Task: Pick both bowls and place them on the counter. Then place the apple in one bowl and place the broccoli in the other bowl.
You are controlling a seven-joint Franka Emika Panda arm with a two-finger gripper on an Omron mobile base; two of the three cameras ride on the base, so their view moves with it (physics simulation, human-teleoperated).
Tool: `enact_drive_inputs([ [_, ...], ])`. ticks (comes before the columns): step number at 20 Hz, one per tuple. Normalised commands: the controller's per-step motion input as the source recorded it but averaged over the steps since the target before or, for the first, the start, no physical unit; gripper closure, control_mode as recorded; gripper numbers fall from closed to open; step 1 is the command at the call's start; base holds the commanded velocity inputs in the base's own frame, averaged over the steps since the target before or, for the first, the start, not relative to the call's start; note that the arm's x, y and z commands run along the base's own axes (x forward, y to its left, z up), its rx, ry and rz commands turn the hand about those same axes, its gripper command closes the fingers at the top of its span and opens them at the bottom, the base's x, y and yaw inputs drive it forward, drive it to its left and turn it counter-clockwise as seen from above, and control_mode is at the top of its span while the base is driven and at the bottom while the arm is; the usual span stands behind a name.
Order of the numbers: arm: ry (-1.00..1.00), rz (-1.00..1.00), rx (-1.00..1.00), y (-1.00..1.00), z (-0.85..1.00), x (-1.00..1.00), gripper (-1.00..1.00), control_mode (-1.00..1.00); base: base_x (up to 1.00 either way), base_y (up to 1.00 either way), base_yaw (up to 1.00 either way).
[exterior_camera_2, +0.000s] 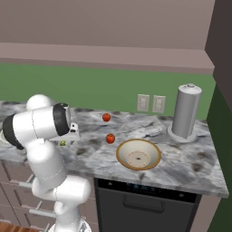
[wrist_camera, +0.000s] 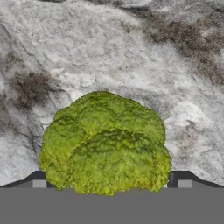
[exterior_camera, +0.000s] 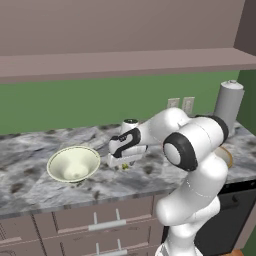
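Hand (exterior_camera: 123, 165) low over the marbled counter (exterior_camera: 30, 175), jaws spread wide and holding nothing, one fingertip each side of the broccoli (wrist_camera: 105, 142) lying on the stone. Deep cream bowl (exterior_camera: 73, 164) upright near the front edge, bare stone between it and the hand. Shallow tan bowl (exterior_camera_2: 138, 154) near the front edge; two red fruits (exterior_camera_2: 110, 138) (exterior_camera_2: 106, 117) between it and the hand; grey canister (exterior_camera_2: 185, 113) toward the far corner.
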Motion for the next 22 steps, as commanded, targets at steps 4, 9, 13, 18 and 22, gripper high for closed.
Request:
enact_drive_inputs([
  [4,0.0,0.0,0.0,0.01,-0.22,0.0,1.0,-1.0,0.0,0.0,0.0],
  [9,0.0,0.01,0.0,0.0,-0.17,0.0,1.0,-1.0,0.0,0.0,0.0],
  [13,-0.05,0.0,0.06,-0.01,0.15,-0.24,1.0,-1.0,0.0,0.0,0.0],
  [18,-0.12,0.0,0.05,0.02,0.66,-0.44,1.0,-1.0,0.0,0.0,0.0],
  [22,-0.07,0.01,0.02,0.17,0.79,-0.35,1.0,-1.0,0.0,0.0,0.0],
])
